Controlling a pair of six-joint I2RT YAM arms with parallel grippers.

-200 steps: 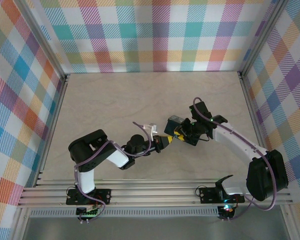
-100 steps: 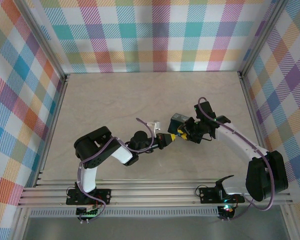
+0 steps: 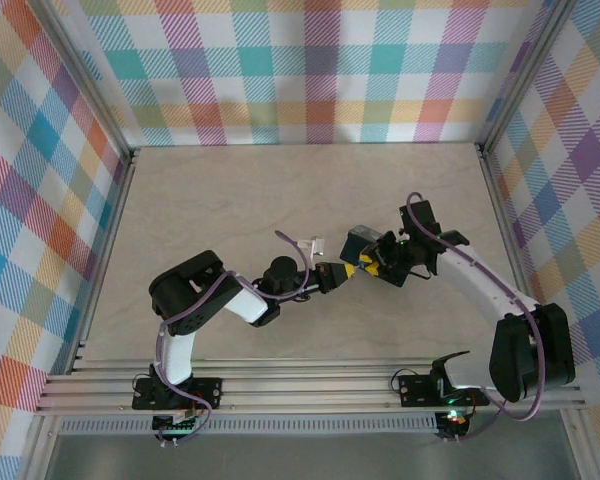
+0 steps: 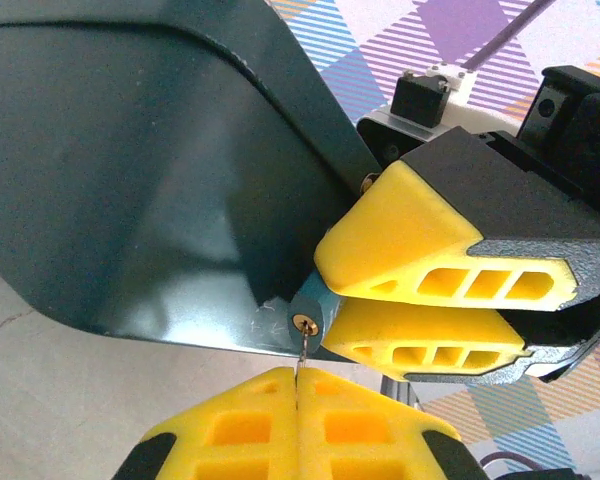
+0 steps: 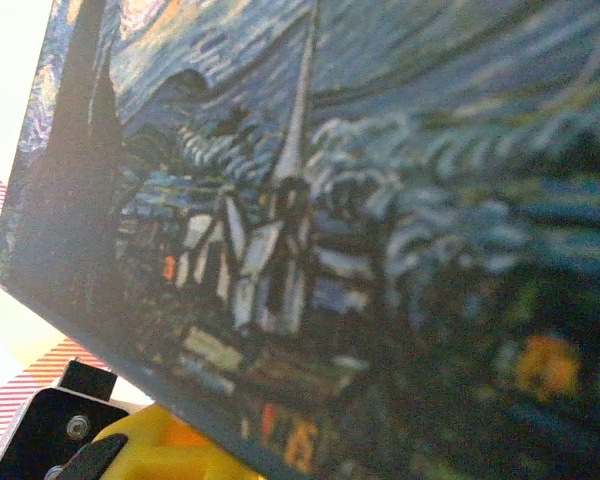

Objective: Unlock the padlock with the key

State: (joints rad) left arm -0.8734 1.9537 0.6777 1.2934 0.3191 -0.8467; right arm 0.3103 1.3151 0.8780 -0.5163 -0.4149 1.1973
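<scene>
Centred, padlock (image 3: 360,240) within right tool (image 3: 372,262), key (image 4: 301,362) at keyhole, left tool (image 3: 338,276) leftward

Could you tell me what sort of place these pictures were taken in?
Most likely a robotics lab test cell rather than a home or workshop: a bare table boxed in by plaid-printed walls, with a left arm and right arm bolted to an aluminium rail at its near edge.

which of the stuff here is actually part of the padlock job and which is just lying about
Part of the job:
- padlock, gripped in the right claw
- key, pinched in the left claw, tip at the keyhole

Just surroundings, nothing loose:
- table
- plaid walls
- aluminium rails at the near edge
</scene>
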